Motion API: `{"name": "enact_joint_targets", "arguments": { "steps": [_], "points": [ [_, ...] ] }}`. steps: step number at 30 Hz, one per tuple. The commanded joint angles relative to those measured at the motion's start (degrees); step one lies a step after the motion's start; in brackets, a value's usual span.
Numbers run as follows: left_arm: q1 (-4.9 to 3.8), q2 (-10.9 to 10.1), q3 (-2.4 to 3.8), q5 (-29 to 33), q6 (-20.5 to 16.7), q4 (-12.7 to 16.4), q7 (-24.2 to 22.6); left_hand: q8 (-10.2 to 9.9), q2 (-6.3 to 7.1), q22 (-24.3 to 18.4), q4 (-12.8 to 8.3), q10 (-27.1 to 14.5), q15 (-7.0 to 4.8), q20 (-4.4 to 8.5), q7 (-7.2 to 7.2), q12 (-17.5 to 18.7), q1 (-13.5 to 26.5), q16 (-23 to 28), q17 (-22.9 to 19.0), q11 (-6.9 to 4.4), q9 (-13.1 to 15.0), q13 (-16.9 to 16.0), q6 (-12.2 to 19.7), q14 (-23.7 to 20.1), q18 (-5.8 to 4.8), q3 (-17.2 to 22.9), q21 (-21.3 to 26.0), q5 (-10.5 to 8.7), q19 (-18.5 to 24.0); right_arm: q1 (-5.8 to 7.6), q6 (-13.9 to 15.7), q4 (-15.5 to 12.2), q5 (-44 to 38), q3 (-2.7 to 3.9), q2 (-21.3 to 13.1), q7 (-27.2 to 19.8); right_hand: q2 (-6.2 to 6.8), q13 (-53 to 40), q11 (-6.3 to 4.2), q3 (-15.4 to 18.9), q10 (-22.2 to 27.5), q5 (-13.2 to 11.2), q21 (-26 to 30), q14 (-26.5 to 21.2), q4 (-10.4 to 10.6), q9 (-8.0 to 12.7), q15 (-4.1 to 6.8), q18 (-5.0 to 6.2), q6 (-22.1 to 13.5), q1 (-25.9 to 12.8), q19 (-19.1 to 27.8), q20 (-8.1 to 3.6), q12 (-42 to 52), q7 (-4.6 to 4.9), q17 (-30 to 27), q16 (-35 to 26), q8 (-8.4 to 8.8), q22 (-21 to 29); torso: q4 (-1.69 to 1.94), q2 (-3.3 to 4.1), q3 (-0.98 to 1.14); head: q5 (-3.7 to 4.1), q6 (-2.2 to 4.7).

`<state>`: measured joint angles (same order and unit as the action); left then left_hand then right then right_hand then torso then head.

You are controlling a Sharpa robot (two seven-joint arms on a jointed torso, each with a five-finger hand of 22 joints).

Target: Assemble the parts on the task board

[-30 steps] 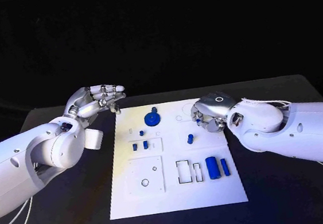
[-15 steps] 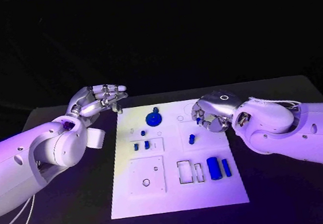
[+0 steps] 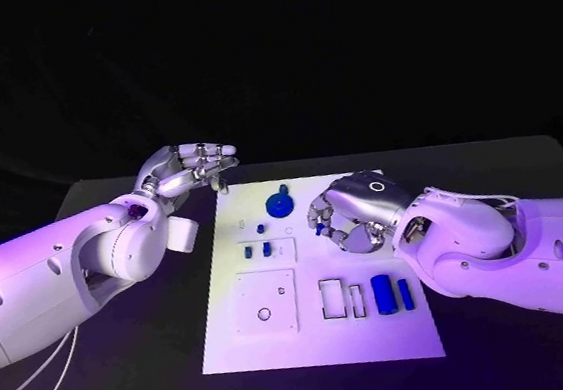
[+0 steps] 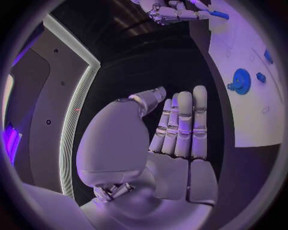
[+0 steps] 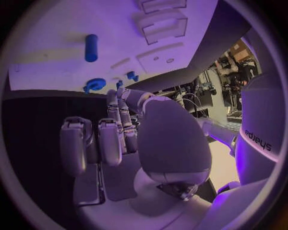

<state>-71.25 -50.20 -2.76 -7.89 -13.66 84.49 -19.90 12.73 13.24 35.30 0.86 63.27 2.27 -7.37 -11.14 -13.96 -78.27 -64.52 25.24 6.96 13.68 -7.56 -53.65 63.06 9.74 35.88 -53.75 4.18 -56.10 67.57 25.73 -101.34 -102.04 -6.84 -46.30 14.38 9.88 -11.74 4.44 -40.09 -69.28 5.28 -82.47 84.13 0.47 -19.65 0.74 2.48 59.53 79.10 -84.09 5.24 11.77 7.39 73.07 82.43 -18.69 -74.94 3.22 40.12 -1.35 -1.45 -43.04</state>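
Note:
The white task board (image 3: 320, 335) lies mid-table. At its far end stands a round blue part (image 3: 280, 203) (image 4: 241, 80) (image 5: 95, 85). Two small blue pegs (image 3: 257, 250) stand left of centre. A blue cylinder (image 3: 383, 294) (image 5: 91, 47) and a thinner blue bar (image 3: 405, 294) lie near the right edge. My right hand (image 3: 351, 216) (image 5: 126, 139) (image 4: 171, 9) hovers over the board's middle right and pinches a small blue peg (image 3: 320, 229) (image 4: 219, 15) at its fingertips. My left hand (image 3: 194, 172) (image 4: 174, 139) is off the board's far left corner, fingers straight and holding nothing.
The board carries rectangular slots (image 3: 331, 296) and a square panel with a hole (image 3: 263, 304). My left forearm (image 3: 74, 265) runs along the board's left side, and my right forearm (image 3: 524, 246) along its right side. The black table (image 3: 93, 201) ends just beyond the board.
The right hand has moved left and nearer, from the board's right edge to over its middle. It now covers the spot where a blue peg lay. The left hand has kept its place.

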Motion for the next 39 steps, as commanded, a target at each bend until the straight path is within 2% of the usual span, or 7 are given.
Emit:
{"name": "enact_joint_targets", "arguments": {
  "steps": [1,6,8,12,20,34,39],
  "points": [
    [-0.03,0.31,0.05,-0.14,0.75,0.16,-0.31,-0.32,-0.03,-0.06,-0.12,-0.45,0.11,-0.27,-0.02,-0.39,-0.18,-0.32,-0.05,-0.06,-0.1,-0.08,0.32,-0.48,0.78,-0.21,0.39,0.26,0.29,-0.51,1.54,-0.47,-0.1,0.01,1.38,-1.58,-0.22,-0.03,-1.14,-0.08,-1.12,0.31,-0.26,2.67,-0.38,-0.04,0.32,-0.74,0.26,-0.46,-2.49,-0.36,-0.03,0.17,-0.02,-0.03,-0.16,-11.44,-0.05,0.07,-0.11,-1.48,-0.32],
    [-0.04,0.48,0.05,-0.14,0.64,0.29,-0.34,-0.34,-0.03,-0.06,-0.13,-0.5,0.13,-0.28,-0.04,-0.41,-0.18,-0.32,-0.06,-0.04,-0.1,-0.09,0.36,-0.51,0.78,-0.22,0.4,0.26,0.31,-1.73,1.9,0.14,-0.02,0.0,3.14,-1.94,-0.22,-0.02,-1.13,-0.1,-1.12,0.34,-0.26,2.66,-0.41,-0.05,0.32,-0.74,0.25,-0.47,-2.49,-0.36,-0.04,0.17,-0.04,-0.04,-0.16,-11.44,-0.03,0.08,-0.14,-2.56,-0.68],
    [-0.04,0.56,0.04,-0.14,0.52,0.31,-0.33,-0.34,-0.03,-0.06,-0.13,-0.5,0.13,-0.28,-0.04,-0.41,-0.18,-0.32,-0.06,-0.04,-0.1,-0.09,0.36,-0.51,0.78,-0.22,0.4,0.26,0.31,-2.42,2.14,0.63,-0.02,0.0,3.91,-2.02,-0.21,-0.01,-1.13,-0.14,-1.12,0.42,-0.24,2.64,-0.48,-0.05,0.32,-0.73,0.23,-0.51,-2.48,-0.36,-0.08,0.18,-0.16,-0.1,-0.14,-11.43,0.0,0.1,-0.12,-3.51,-1.14],
    [-0.05,0.79,0.03,-0.13,0.45,0.31,-0.28,-0.36,-0.01,-0.07,-0.14,-0.56,0.15,-0.3,-0.05,-0.44,-0.16,-0.33,-0.06,-0.02,-0.11,-0.1,0.4,-0.55,0.78,-0.25,0.41,0.26,0.33,-3.81,2.56,1.66,-0.03,-0.01,5.4,-2.28,-0.21,-0.01,-1.12,-0.15,-1.12,0.44,-0.23,2.63,-0.51,-0.06,0.32,-0.73,0.22,-0.53,-2.48,-0.36,-0.11,0.19,-0.2,-0.11,-0.13,-11.43,-0.02,0.09,0.0,-4.32,-1.67],
    [-0.05,1.41,0.03,-0.12,0.51,0.27,-0.3,-0.36,-0.01,-0.07,-0.14,-0.56,0.15,-0.3,-0.05,-0.44,-0.16,-0.33,-0.06,-0.02,-0.11,-0.1,0.4,-0.55,0.78,-0.25,0.41,0.26,0.33,-6.04,2.96,4.09,0.02,-0.09,8.08,-2.86,-0.18,0.0,-1.1,-0.15,-1.11,0.47,-0.14,2.61,-0.55,-0.07,0.31,-0.71,0.2,-0.63,-2.44,-0.36,-0.15,0.21,-0.29,-0.15,-0.12,-11.39,0.02,0.06,-0.06,-5.6,-2.33],
    [-0.06,2.11,0.03,-0.12,0.76,0.07,-0.25,-0.37,0.0,-0.07,-0.14,-0.61,0.17,-0.32,-0.06,-0.48,-0.14,-0.34,-0.07,0.0,-0.12,-0.12,0.43,-0.59,0.78,-0.28,0.43,0.25,0.36,-8.08,2.41,6.99,0.66,-0.35,10.74,-3.7,-0.09,0.02,-1.06,-0.07,-1.1,0.47,-0.19,2.61,-0.67,-0.09,0.29,-0.72,0.12,-0.89,-2.46,-0.34,-0.26,0.26,-0.28,-0.15,-0.07,-11.42,-0.01,0.05,-0.01,-6.17,-2.89],
    [-0.06,2.19,0.03,-0.12,0.9,0.02,-0.21,-0.38,0.01,-0.08,-0.13,-0.65,0.18,-0.33,-0.07,-0.51,-0.12,-0.35,-0.08,0.01,-0.12,-0.14,0.46,-0.62,0.77,-0.31,0.44,0.25,0.38,-8.45,2.3,7.51,0.78,-0.4,11.15,-3.82,-0.27,0.06,-1.15,0.57,-1.24,-1.81,-0.1,2.6,-0.84,-0.33,0.3,-0.7,0.22,-1.94,-2.43,-0.3,-0.6,0.12,-0.35,-0.15,-0.15,-11.43,-0.06,0.1,-0.02,-6.25,-2.96]
  ]
}}
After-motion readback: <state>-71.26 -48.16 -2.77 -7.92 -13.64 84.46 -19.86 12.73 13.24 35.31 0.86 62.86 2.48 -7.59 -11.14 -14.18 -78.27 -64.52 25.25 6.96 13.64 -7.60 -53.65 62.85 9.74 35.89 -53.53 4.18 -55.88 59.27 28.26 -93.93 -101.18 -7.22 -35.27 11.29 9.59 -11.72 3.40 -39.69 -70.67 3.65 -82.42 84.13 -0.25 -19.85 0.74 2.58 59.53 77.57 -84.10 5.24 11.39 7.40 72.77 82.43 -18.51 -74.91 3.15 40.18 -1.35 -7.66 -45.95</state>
